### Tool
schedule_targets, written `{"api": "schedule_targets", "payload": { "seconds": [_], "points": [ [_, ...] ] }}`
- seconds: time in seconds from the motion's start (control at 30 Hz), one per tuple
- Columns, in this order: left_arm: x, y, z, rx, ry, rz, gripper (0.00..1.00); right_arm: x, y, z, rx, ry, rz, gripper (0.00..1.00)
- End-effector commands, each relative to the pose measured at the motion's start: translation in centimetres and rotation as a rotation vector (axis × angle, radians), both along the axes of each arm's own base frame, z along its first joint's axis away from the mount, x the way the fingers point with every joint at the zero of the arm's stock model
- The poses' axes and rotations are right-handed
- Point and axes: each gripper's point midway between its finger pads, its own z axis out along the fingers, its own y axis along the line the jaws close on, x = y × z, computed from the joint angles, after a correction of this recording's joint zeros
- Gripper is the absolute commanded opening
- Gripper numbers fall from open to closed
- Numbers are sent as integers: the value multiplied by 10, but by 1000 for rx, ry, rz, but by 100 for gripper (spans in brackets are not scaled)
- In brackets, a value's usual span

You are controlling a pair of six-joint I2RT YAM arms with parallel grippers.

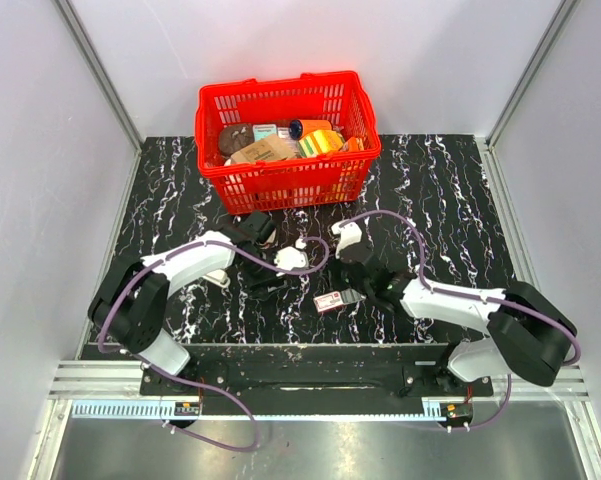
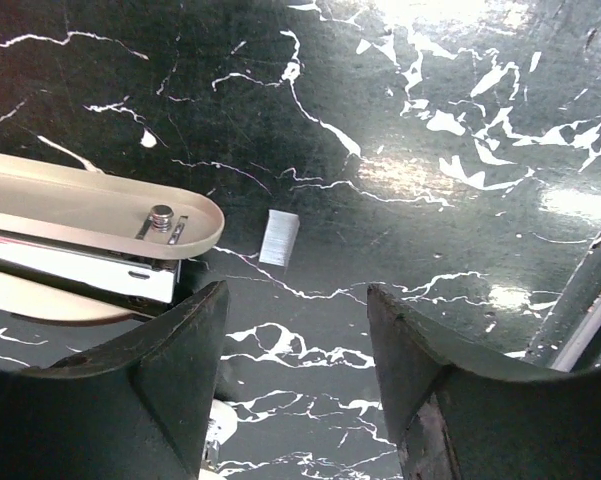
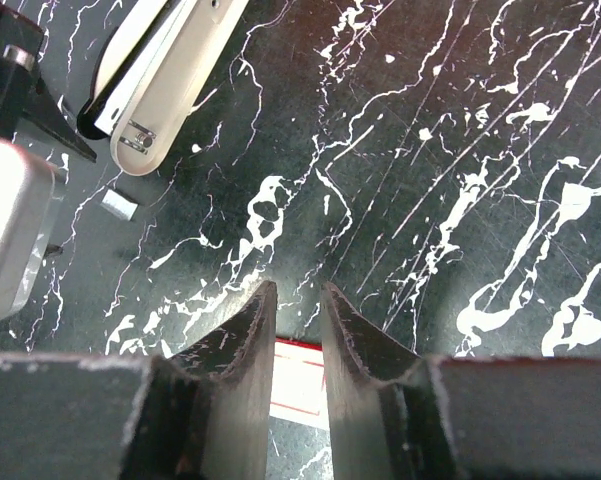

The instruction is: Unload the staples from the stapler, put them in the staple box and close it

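The stapler (image 2: 90, 215) is cream-white and lies swung open on the black marble table, its metal magazine (image 2: 75, 268) exposed. It also shows in the right wrist view (image 3: 165, 65). A short strip of staples (image 2: 279, 238) lies loose on the table beside it, also seen in the right wrist view (image 3: 118, 205). My left gripper (image 2: 295, 295) is open and empty, just right of the stapler; it shows in the top view (image 1: 267, 281). My right gripper (image 3: 298, 290) is nearly shut and empty, with a small flat red-and-white oblong (image 3: 298, 385) on the table beyond its fingers, also in the top view (image 1: 328, 301).
A red basket (image 1: 290, 185) holding several items stands at the back centre. Purple cables loop between the two wrists (image 1: 320, 250). Grey walls close in the table on the left, right and back.
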Motion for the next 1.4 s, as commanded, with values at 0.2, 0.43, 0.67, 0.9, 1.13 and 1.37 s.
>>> {"api": "schedule_targets", "payload": {
  "seconds": [0.2, 0.43, 0.67, 0.9, 1.13, 1.37],
  "points": [
    [21, -6, -7, 17, -57, -57, 62, 8, -6, 20, 77, -64, -55, 30],
    [32, -11, -11, 25, -89, -45, 63, 5, -7, 22, 92, -71, -41, 30],
    [30, -18, -18, 28, -93, -55, 63, 3, -7, 22, 98, -69, -35, 29],
    [29, -26, -24, 32, -105, -66, 63, 2, -4, 21, 99, -65, -25, 29],
    [29, -26, -28, 50, -108, -71, 60, 2, -5, 21, 103, -63, -21, 28],
    [14, -19, -37, 79, -81, -105, 47, -1, -4, 21, 109, -60, -11, 24]
  ]
}}
